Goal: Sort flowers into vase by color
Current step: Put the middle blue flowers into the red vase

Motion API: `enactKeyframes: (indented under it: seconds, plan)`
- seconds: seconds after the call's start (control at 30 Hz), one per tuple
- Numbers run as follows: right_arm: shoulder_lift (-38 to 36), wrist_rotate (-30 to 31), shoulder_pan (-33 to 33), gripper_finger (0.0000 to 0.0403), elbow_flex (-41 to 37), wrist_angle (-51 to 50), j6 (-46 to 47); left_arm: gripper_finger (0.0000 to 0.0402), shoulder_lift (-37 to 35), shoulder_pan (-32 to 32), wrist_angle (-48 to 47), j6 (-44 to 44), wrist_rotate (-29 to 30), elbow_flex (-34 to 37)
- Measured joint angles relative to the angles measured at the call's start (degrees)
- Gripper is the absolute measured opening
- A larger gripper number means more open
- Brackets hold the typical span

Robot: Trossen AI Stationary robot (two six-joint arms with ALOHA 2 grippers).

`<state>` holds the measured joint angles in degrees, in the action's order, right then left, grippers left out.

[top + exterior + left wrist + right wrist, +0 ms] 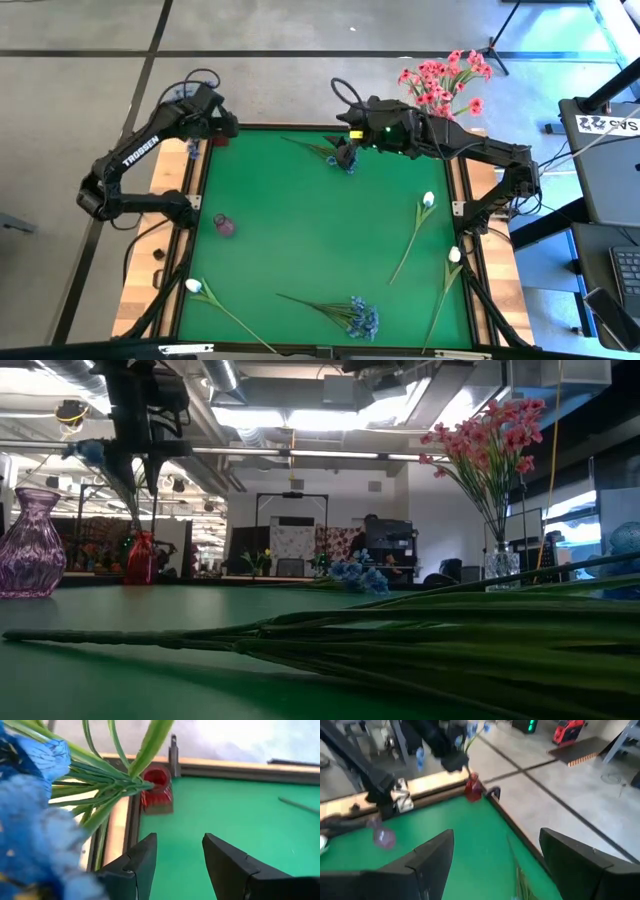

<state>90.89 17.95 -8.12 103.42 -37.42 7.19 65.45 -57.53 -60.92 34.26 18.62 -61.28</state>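
Blue sprig (30, 810) beside left gripper (180, 851) — jaws parted, empty; right gripper (495, 850) — jaws wide, empty.

The right arm hides part of the blue sprig (347, 160) at the desk's far edge. In the left wrist view, blurred blue blooms (35, 835) run off frame. The white bud's (194, 286) stem leaves the high view at the near edge.

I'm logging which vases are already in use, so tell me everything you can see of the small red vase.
The red vase is small, glossy and ribbed, like translucent glass, with a narrow neck and round open mouth. It stands upright at the far left corner of the green mat, against the wooden frame. In the left wrist view a blue flower sprig hangs with its green stem tips right at the mouth; whether they are inside cannot be told. The open left gripper is nearby, not touching the vase.
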Motion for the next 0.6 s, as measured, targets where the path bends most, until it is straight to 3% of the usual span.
enactKeyframes:
  seconds: [0.3,0.6]
  plan:
    - [0.0,0.58,2.87,0.0294,0.0,-4.03,1.89,0.0156,0.0,-3.4,-5.94,-5.37,-8.9,-5.57]
    - [-0.04,1.03,3.36,0.0294,0.0,-4.53,1.89,0.0156,0.0,-3.49,-10.48,-7.14,-10.87,-11.69]
